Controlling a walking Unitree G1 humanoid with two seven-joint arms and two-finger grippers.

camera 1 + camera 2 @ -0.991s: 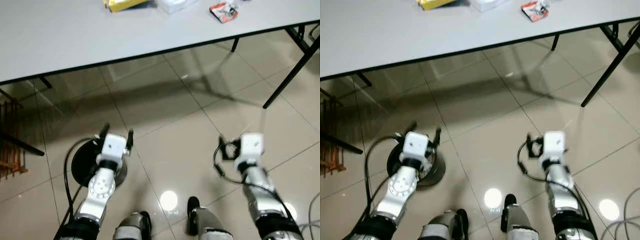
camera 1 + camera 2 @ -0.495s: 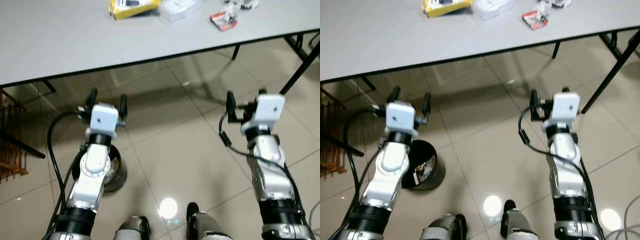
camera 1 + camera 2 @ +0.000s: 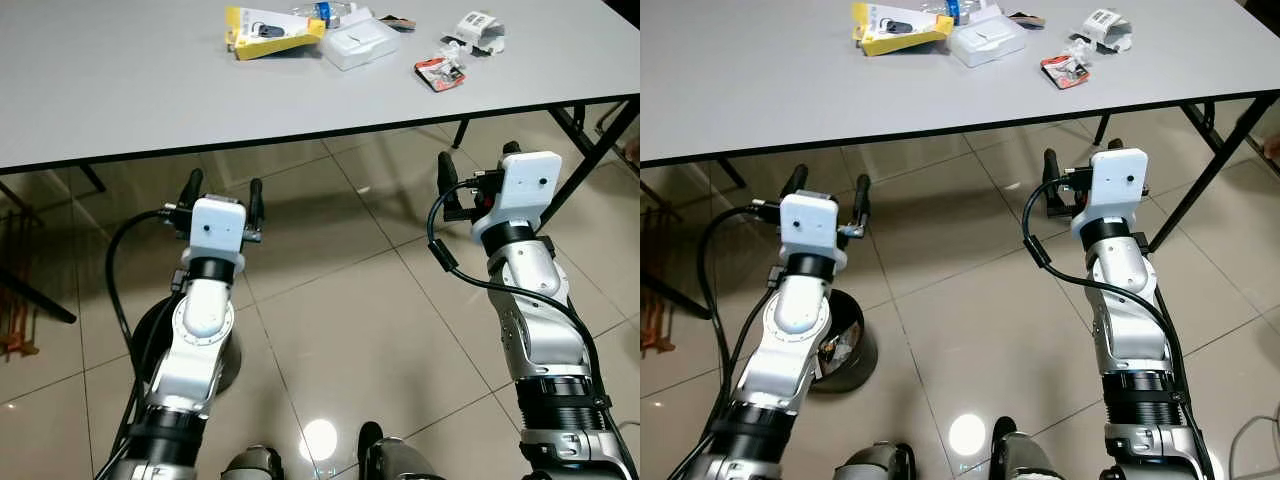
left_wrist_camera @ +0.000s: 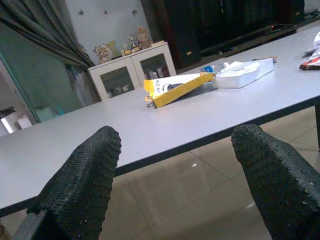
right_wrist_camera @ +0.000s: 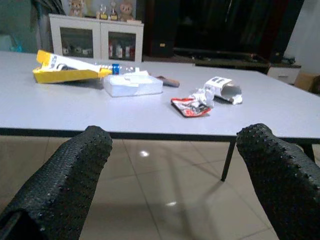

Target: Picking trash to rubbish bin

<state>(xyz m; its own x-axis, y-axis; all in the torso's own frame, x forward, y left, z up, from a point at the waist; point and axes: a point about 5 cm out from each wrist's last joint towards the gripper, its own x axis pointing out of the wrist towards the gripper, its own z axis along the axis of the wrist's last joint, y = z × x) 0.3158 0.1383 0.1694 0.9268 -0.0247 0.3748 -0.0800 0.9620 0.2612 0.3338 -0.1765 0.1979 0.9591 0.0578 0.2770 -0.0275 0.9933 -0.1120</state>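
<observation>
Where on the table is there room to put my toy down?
The table is bare all along its near edge and its left part. The crowded spot is the middle of the far side: yellow box, clear tray, red wrapper and crumpled paper.

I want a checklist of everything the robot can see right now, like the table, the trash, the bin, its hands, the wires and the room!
Surface: grey table, flat, with black legs.
Job's things: yellow box, clear plastic box, red wrapper and crumpled white paper lie on the table's far part. Black bin stands on the floor under the left arm.
Clutter: small bottle with blue label behind the yellow box.
Grippers: left gripper open, holding nothing, raised below the table edge; right gripper open, holding nothing, near the table edge.
Cables: black cable loops beside the left arm; another by the right arm.
Surroundings: shiny tiled floor; white cabinet behind the table.
</observation>
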